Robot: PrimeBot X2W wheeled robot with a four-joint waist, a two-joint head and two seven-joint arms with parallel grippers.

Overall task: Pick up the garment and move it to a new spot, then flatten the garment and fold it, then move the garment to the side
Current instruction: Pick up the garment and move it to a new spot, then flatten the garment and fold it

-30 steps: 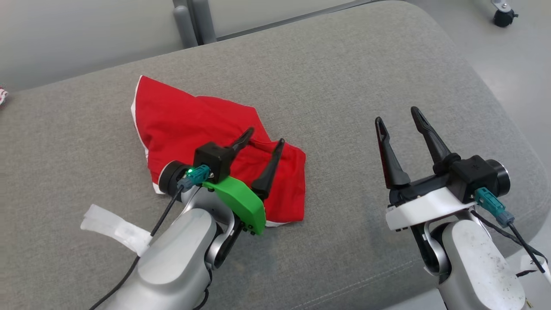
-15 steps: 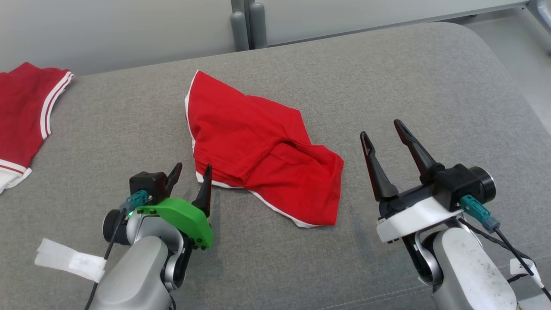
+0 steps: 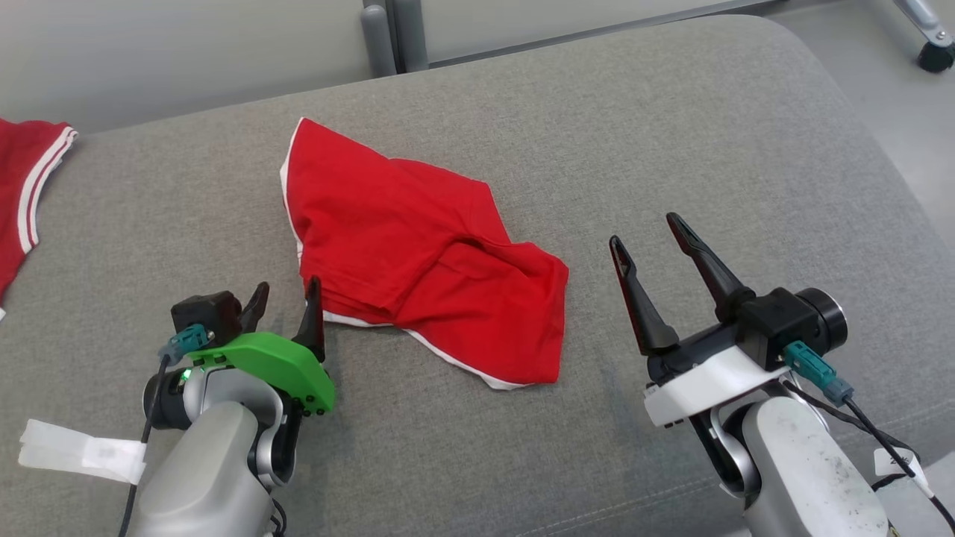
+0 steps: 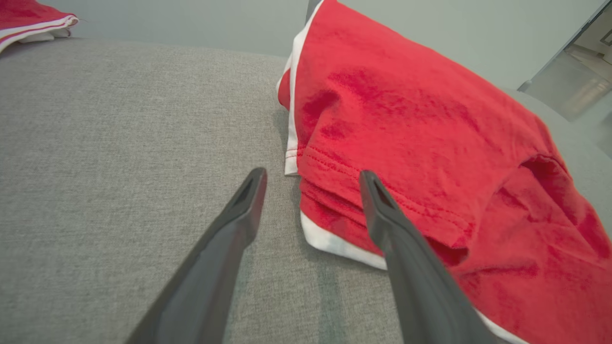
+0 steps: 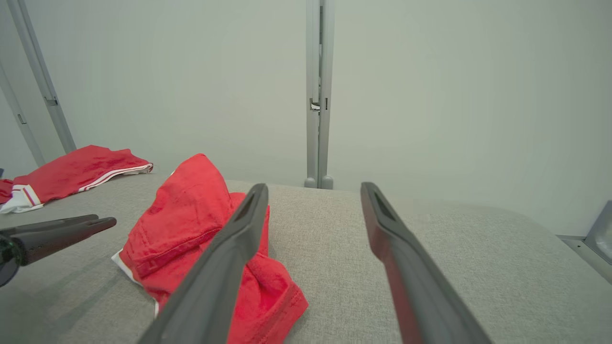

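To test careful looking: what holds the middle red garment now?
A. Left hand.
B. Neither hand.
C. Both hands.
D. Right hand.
B: the garment lies free on the cushion, the left hand open beside its corner, the right hand open and apart from it.

The garment [image 3: 418, 253] lies on the cushion [image 3: 671, 134] between the left gripper [image 3: 288, 285] and right gripper [image 3: 643, 228].

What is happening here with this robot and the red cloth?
A two-armed robot is working on a red garment that lies loosely folded on a grey cushion. Both grippers are open and hold nothing: the left gripper is at the garment's near left corner, the right gripper stands apart on its right. A second red garment lies far left.
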